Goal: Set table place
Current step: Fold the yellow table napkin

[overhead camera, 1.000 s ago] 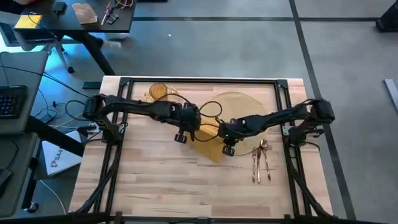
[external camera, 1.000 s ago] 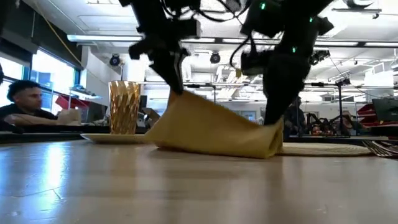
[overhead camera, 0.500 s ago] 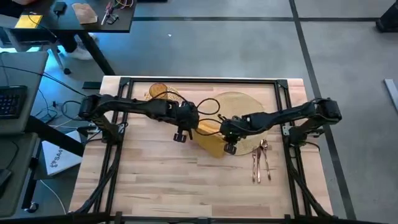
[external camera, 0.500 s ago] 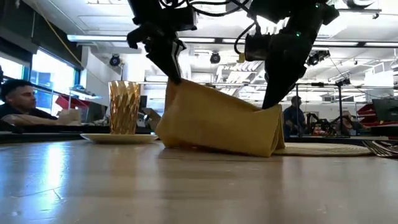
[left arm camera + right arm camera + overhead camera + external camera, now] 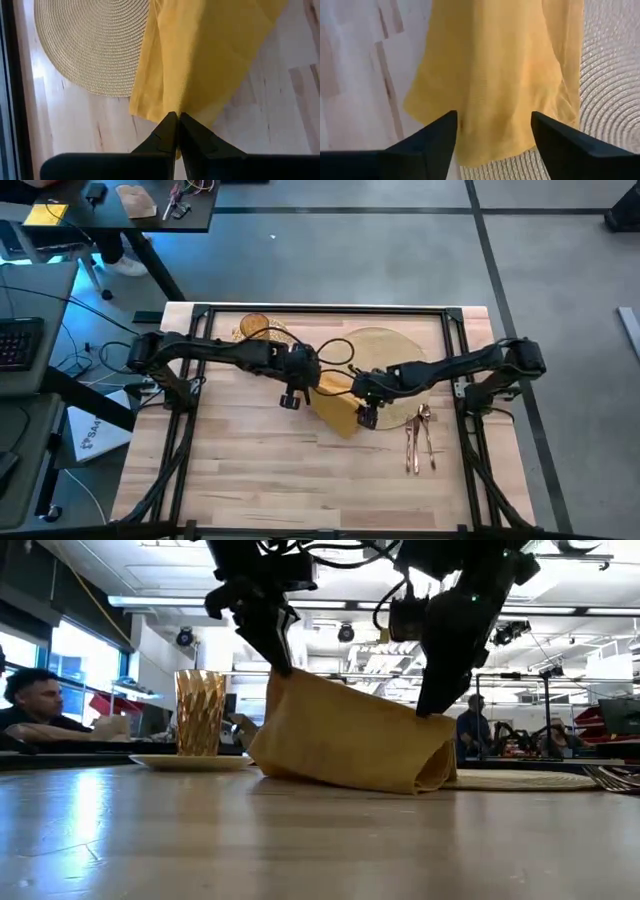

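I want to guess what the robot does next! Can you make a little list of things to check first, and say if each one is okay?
1. Left gripper pinching the napkin: ok, shut on its raised edge.
2. Right gripper holding the napkin: not ok, fingers open.
3. Napkin lying flat: not ok, humped up.
4. Placemat free for the plate: not ok, napkin overlaps it.
5. Glass upright: ok, on the plate.
6. Cutlery clear of the arms: ok.

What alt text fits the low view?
Two dark robot arms reach down to a yellow napkin on a wooden table; the left tool pinches its raised corner. An amber glass stands on a plate behind.
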You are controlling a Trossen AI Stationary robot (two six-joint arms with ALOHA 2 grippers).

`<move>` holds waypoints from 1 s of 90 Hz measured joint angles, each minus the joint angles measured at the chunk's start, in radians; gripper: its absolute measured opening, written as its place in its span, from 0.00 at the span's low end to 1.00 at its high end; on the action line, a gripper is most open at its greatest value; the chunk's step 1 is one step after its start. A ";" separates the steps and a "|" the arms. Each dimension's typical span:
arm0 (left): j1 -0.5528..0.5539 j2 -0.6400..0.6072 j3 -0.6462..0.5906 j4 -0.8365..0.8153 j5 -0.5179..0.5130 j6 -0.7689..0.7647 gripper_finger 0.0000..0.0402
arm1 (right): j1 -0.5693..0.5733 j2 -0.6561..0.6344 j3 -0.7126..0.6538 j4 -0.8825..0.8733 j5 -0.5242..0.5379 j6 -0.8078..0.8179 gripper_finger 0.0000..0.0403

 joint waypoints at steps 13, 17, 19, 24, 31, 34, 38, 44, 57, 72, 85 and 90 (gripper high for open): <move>0.000 0.006 0.000 0.001 -0.001 0.000 0.00 | 0.000 0.060 0.000 0.000 0.052 0.080 0.59; 0.000 0.013 0.000 0.002 -0.005 0.003 0.00 | 0.000 0.071 0.000 0.004 0.064 0.098 0.59; 0.000 0.020 0.000 0.001 -0.007 0.007 0.00 | 0.000 0.077 0.000 0.005 0.065 0.099 0.59; 0.000 0.038 -0.007 0.008 -0.007 0.025 0.00 | 0.000 0.095 0.000 0.008 0.064 0.099 0.59; 0.001 0.061 -0.028 0.015 -0.009 0.044 0.00 | 0.001 0.121 0.000 0.011 0.047 0.080 0.58; 0.001 0.069 -0.035 0.018 -0.011 0.052 0.00 | 0.001 0.133 0.000 0.012 0.038 0.076 0.57; 0.001 0.081 -0.044 0.020 -0.018 0.052 0.00 | 0.002 0.146 0.000 0.013 0.034 0.074 0.55; 0.000 0.090 -0.047 0.014 -0.030 0.052 0.00 | 0.007 0.157 0.000 0.013 0.036 0.084 0.49; 0.000 0.093 -0.043 0.027 -0.054 0.053 0.00 | 0.014 0.150 0.000 0.011 0.032 0.096 0.24; 0.000 0.080 -0.022 -0.011 -0.119 0.055 0.00 | 0.009 0.121 0.054 -0.064 -0.042 0.051 0.03; 0.000 0.037 0.034 -0.166 -0.191 0.054 0.00 | 0.007 0.110 0.188 -0.148 -0.082 -0.085 0.01; 0.000 0.011 0.051 -0.231 -0.210 0.052 0.00 | 0.004 0.110 0.240 -0.151 -0.089 -0.153 0.01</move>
